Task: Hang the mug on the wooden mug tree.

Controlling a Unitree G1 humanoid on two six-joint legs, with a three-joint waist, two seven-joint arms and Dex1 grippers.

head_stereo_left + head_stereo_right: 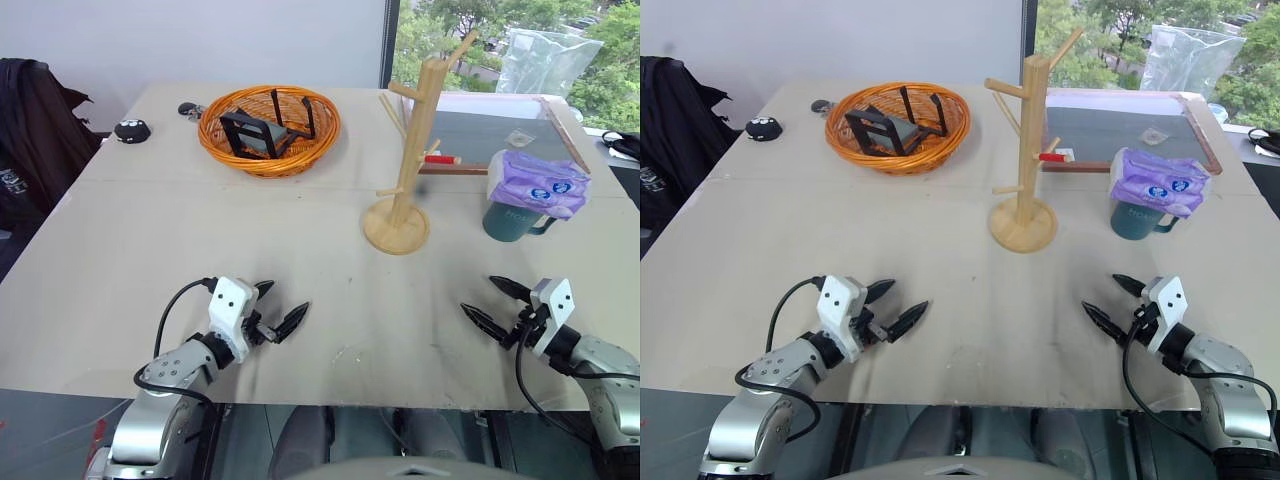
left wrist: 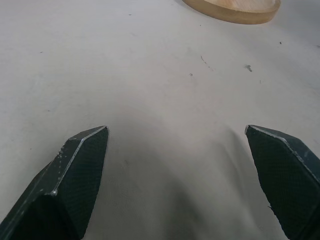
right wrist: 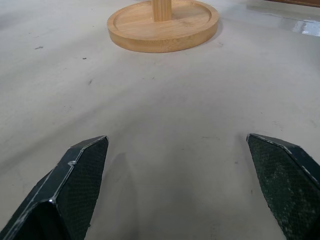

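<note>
One mug [image 1: 510, 220] is standing far right on the worktop [image 1: 300, 280], one tissue pack [image 1: 540, 183] lying on it; one wooden mug tree [image 1: 405, 160] is standing to its left. Two hands, left hand [image 1: 280, 312] and right hand [image 1: 497, 305], are resting released, near edge. One basket [image 1: 268, 128] is sitting far left.

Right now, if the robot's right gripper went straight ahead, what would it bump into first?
Probably the wooden mug tree: the open right gripper points at its round base across bare table, though depth is hard to judge.

mug [image 1: 508, 222] right of mug tree [image 1: 405, 160]
</note>
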